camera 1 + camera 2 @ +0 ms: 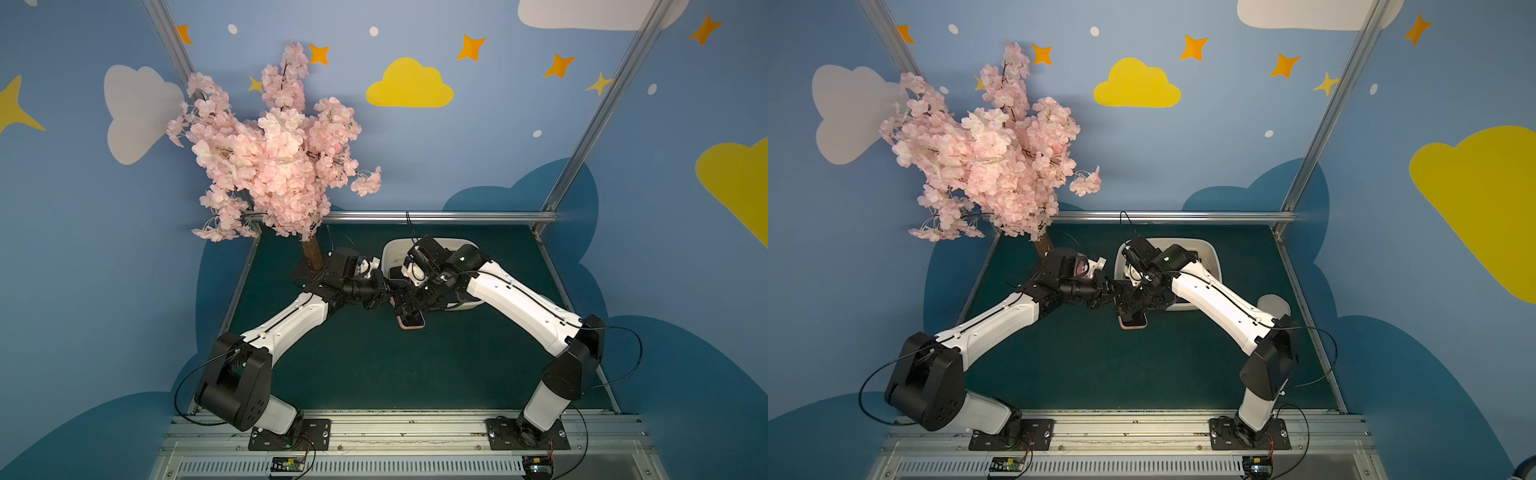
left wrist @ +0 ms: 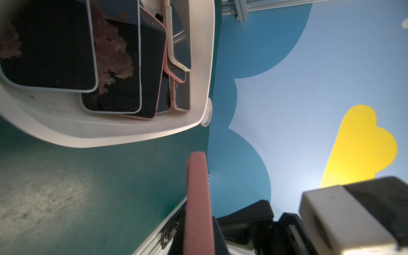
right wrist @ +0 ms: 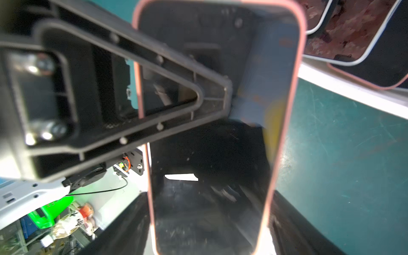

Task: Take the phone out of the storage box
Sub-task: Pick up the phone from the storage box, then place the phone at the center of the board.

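at the near side of the storage box (image 1: 455, 242), above the green table (image 1: 374, 365), a pink-cased phone (image 1: 412, 322) is held clear of the box, where the two arms meet. it is clamped by the left pincer (image 1: 390, 300), whose black finger (image 3: 214, 97) is seen laid across the dark screen in the right wrist view. in the left wrist view the phone (image 2: 197, 194) is seen edge-on, with the table behind it and the box rim (image 2: 132, 134) apart from it. the right pincer (image 1: 409, 309) is set around the phone, with a blurred dark shape on either long side (whether any pressure is applied there cannot be told). several other phones (image 2: 50, 44) are seen overlapping inside the box, some pink-edged. a pink blossom tree (image 1: 274, 158) is stood at the far left of the table.
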`<action>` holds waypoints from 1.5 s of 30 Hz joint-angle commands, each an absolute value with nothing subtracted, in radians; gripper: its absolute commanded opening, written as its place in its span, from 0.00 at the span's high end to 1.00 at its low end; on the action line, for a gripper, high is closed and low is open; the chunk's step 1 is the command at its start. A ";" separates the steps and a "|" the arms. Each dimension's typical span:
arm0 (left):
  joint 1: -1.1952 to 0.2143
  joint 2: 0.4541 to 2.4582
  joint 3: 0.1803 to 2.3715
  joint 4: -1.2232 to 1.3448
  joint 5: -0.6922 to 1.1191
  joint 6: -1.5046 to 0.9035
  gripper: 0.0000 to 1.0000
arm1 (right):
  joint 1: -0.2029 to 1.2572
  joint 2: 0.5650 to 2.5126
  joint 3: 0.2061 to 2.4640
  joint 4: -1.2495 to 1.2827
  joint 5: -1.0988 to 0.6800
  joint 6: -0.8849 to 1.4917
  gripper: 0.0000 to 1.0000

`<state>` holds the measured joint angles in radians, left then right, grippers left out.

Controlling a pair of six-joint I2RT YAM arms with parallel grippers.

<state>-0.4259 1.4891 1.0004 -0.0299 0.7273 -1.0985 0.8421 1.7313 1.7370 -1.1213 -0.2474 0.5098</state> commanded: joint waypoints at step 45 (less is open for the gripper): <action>-0.523 1.793 0.843 0.009 0.685 -0.691 0.83 | 0.332 2.419 2.433 -1.461 0.126 0.231 0.01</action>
<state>-0.5293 1.7599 0.8284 -0.0189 0.6811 -0.7010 0.3492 2.4088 2.4042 -1.4002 0.1085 0.2508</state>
